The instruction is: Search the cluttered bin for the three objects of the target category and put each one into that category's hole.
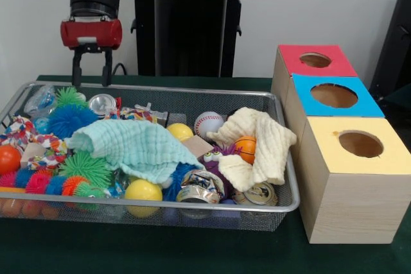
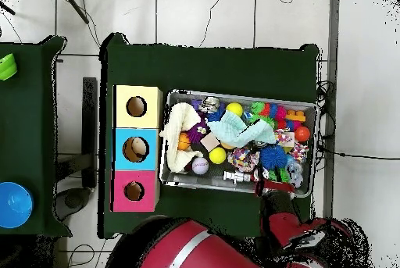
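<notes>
The wire mesh bin [image 1: 160, 205] is packed with toys, balls and cloths; it also shows in the overhead view [image 2: 238, 94]. No duck or tiger shows. A purple toy with white eyes [image 1: 213, 159] peeks out under the cream cloth. The red-topped box's hole [image 1: 315, 59] is the farthest of the three holes in the front view and shows in the overhead view [image 2: 133, 191]. My gripper [image 1: 91, 76] hangs open and empty above the bin's far left rim, over a green spiky ball [image 1: 69, 97]. In the overhead view it [image 2: 272, 185] sits at the bin's lower rim.
A mint cloth [image 1: 135, 145] and a cream cloth [image 1: 260, 142] cover much of the bin. Yellow balls [image 1: 142, 192], a baseball [image 1: 208, 123], crushed cans [image 1: 260, 194] and spiky balls lie around them. The blue hole [image 1: 334, 95] and yellow hole [image 1: 360, 144] are nearer.
</notes>
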Robot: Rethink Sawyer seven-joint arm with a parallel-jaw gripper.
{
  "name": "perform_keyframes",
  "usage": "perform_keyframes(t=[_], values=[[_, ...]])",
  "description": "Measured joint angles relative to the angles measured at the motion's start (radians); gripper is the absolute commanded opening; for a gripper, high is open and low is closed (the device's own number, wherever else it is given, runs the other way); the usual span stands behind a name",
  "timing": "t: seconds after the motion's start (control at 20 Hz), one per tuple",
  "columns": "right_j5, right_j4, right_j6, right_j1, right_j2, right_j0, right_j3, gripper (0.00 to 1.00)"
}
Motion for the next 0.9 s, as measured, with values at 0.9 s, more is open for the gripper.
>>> perform_keyframes(t=[0.9], values=[[-0.011,0.255,0.000,0.099,0.011,0.038,0.000,1.00]])
